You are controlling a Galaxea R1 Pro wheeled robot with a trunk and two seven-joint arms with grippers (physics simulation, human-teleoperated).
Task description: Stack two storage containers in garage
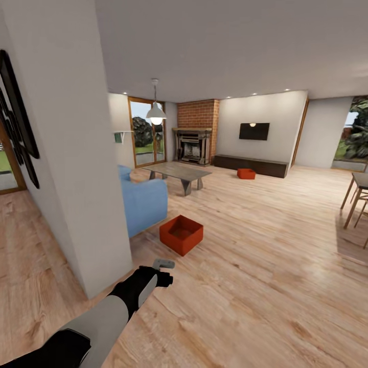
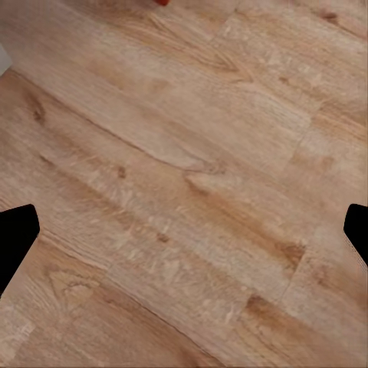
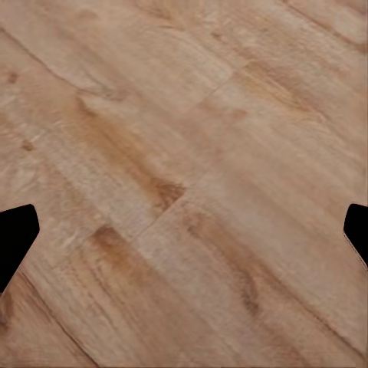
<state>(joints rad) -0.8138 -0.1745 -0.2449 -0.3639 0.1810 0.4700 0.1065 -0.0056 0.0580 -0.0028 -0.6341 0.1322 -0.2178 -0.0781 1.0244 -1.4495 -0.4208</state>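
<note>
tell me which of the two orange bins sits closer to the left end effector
The near container, on the wood floor beside the blue sofa, just ahead of the left end effector. The far container sits across the room by the low dark cabinet.

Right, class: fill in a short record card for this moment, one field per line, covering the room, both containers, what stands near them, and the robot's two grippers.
room: living room, light wood-plank floor
near container: orange-red, open-topped, on the floor beside the blue sofa
far container: on the floor in front of the dark low cabinet
other furniture: grey low table, brick fireplace
left gripper: short of the near container, holding nothing
right gripper: fingertips spread wide over bare planks
task progress: neither container picked up yet
</note>
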